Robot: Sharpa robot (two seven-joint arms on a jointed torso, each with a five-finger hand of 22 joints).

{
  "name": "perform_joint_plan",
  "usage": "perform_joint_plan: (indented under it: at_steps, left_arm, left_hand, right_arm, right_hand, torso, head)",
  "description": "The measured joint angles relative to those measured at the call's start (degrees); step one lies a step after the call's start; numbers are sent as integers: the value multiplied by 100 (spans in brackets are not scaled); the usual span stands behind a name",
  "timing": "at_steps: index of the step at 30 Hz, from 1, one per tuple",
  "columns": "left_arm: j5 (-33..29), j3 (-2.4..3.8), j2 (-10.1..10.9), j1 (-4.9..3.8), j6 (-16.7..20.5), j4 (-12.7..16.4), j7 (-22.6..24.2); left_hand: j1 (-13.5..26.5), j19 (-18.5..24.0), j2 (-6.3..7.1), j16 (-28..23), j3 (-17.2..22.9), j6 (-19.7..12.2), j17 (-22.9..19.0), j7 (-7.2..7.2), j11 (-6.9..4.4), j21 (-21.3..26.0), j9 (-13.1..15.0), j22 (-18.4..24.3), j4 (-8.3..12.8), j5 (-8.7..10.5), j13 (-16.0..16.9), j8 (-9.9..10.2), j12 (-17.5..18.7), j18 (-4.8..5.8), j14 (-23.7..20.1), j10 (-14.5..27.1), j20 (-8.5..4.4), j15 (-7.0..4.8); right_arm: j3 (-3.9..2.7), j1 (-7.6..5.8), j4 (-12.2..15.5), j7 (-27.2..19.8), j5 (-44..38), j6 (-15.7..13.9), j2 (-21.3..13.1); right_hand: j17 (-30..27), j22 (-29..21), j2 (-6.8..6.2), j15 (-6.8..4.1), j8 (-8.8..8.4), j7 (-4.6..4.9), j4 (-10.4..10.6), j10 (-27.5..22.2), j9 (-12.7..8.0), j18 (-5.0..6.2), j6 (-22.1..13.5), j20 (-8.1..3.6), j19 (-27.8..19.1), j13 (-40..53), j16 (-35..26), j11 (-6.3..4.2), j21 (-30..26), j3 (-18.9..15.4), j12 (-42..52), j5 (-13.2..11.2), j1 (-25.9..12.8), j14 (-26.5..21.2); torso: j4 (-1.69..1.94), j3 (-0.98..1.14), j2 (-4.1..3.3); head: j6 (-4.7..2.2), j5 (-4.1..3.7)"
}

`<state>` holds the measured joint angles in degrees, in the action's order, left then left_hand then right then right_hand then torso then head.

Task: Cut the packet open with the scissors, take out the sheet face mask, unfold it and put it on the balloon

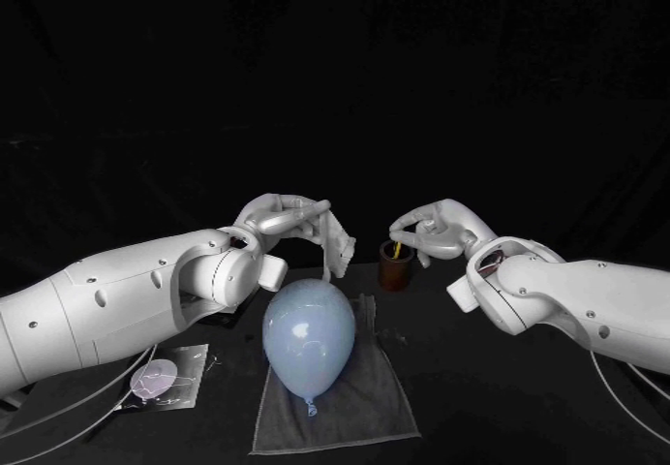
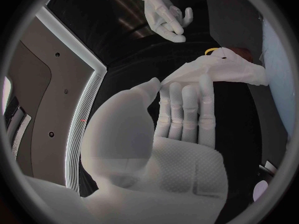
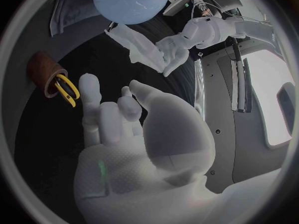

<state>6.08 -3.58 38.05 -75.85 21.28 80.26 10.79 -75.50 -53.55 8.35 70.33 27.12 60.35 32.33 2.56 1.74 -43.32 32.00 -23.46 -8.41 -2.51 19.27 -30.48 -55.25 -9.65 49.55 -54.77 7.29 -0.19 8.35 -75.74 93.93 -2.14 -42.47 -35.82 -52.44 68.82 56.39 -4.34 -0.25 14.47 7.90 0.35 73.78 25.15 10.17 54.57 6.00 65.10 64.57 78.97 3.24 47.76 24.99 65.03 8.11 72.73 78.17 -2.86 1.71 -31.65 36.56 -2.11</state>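
Near the tabletop's front-left corner lies the cut packet (image 1: 170, 376), flat, a pale round patch on its face; its print is too small to read. At the middle of the black table's (image 1: 482, 412) front edge a grey towel (image 1: 356, 412) runs away from the robot, and the light blue balloon (image 1: 309, 334) lies along it, knot toward the front edge. Behind the balloon's far end, right of the towel, a brown cup (image 1: 397, 271) stands upright with the yellow scissors (image 1: 397, 250) in it, only their handles clear of the rim.

The left hand (image 1: 280, 218) is raised beyond the balloon, pinching the white sheet face mask (image 1: 337, 244) between thumb and fingertips (image 2: 187, 92). The mask hangs down toward the balloon's far end, seemingly part folded; whether it touches the balloon I cannot tell. The right hand (image 1: 436, 232) hovers just beyond the cup, fingers loosely curved and apart, holding nothing.
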Motion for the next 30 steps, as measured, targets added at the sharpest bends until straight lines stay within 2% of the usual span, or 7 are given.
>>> perform_joint_plan:
  at_steps: [3,5,12,15,19,26,30]
  left_arm:
    - [-41,1,-8,0,116,1,7]
    - [-62,1,-13,0,175,1,7]
    - [-106,1,-43,0,375,2,-3]
    - [-116,1,-47,0,452,6,-11]
    - [-124,1,-47,0,528,15,-21]
    - [-132,1,-47,0,612,47,-45]
    - [-135,1,-45,0,631,84,-55]
  left_hand:
    - [-7,0,-7,0,0,-1,0,1,-2,32,0,7,0,0,6,-9,-1,0,0,2,0,0]
    - [-9,0,-8,0,0,-2,0,1,-20,33,0,7,0,0,7,-9,-22,0,0,21,0,0]
    - [-28,-13,-28,0,-16,-11,7,10,-20,33,0,7,-15,0,18,-9,-22,1,0,21,14,0]
    - [-28,-21,-28,0,-16,-11,6,10,-20,33,0,7,-15,0,19,-9,-22,1,0,21,21,0]
    - [-28,-21,-28,0,-16,-12,6,11,-20,33,0,7,-14,0,18,-9,-22,3,0,21,21,0]
    - [-28,-21,-28,0,-16,-22,6,21,-20,33,0,12,-14,1,19,-8,-22,40,0,21,21,0]
    - [-28,-21,-27,0,-16,-22,11,21,-20,33,1,13,-14,1,24,-5,-21,40,0,21,21,0]
  right_arm:
    - [0,90,244,-55,-15,-74,-44]
    - [0,136,380,-86,-38,-103,-49]
    - [2,247,620,-170,-215,-186,109]
    - [4,268,597,-171,-324,-236,264]
    - [4,275,496,-128,-462,-317,478]
    - [4,282,239,38,-699,-486,833]
    - [3,282,58,160,-807,-578,993]
  right_hand:
    - [232,232,30,-45,66,-63,-34,219,8,-8,82,-34,205,255,152,-45,298,41,289,0,30,174]
    - [404,409,49,-70,82,-104,-35,373,8,-105,137,-67,360,433,259,-73,530,88,474,0,49,295]
    - [609,662,90,-119,81,-98,-78,587,-36,-139,156,-108,542,740,380,-108,853,163,769,0,89,444]
    - [610,722,103,-120,81,-98,-98,650,-57,-143,157,-127,602,809,414,-105,916,184,836,-27,102,484]
    - [627,774,102,-97,-9,-80,-82,683,-99,-163,138,-112,629,854,420,-74,981,199,876,-59,101,507]
    - [627,802,-38,-80,-193,9,-80,722,-203,-183,-41,-109,666,889,447,-56,1016,197,917,-82,-39,566]
    - [627,753,-132,-24,-375,111,-40,662,-302,-188,-238,-62,619,849,447,43,958,156,856,-115,-133,532]
  torso:
    - [-1,1,-2]
    - [0,2,-2]
    - [3,-7,-3]
    - [9,-10,-3]
    - [15,-13,-3]
    - [19,-13,-6]
    - [19,-15,-6]
  head:
    - [5,6]
    - [8,6]
    - [8,-12]
    - [9,-7]
    - [9,-6]
    - [24,5]
    - [29,9]
